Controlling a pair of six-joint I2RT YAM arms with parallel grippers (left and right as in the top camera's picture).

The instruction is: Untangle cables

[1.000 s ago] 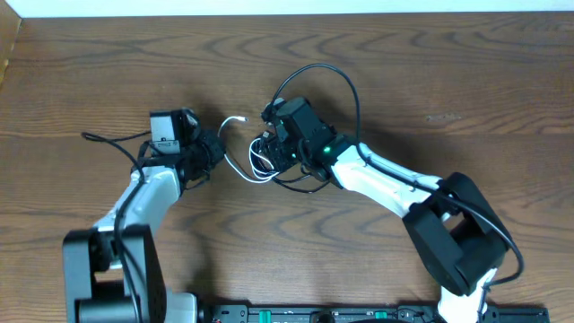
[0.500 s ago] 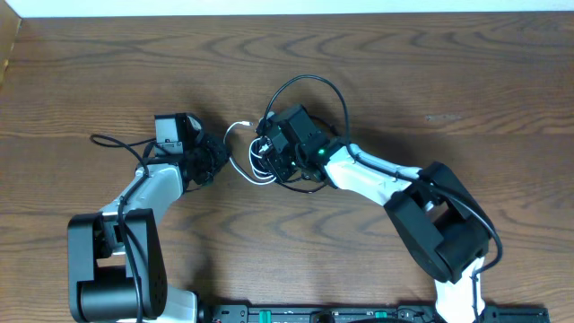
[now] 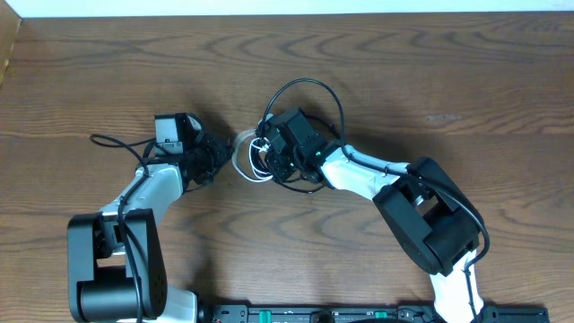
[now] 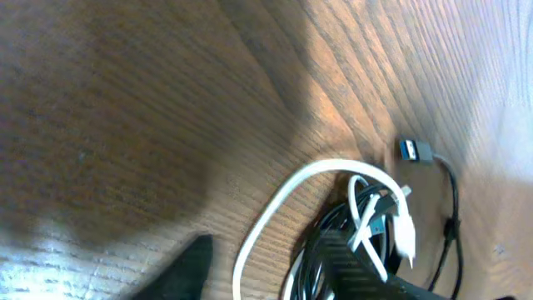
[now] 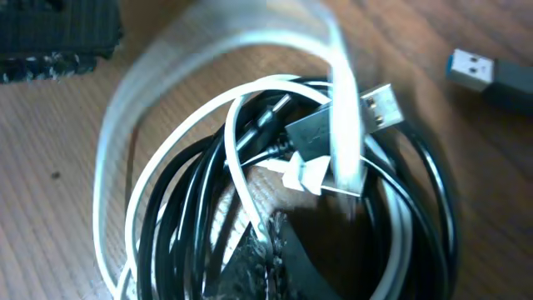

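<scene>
Fingers of the right gripper (image 5: 279,258) have just closed fully inside the coiled cables (image 5: 175,217) at mid-table, hold on a strand unclear; left gripper (image 3: 218,155), partly open, sits beside the white loop (image 4: 287,185), tangle intact.

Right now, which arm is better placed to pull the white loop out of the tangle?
Probably left. The left pincer sits right beside the white cable, whose loop sticks out toward it. The right pincer is shut down among the black cable coils, better suited to anchoring the bundle.
</scene>
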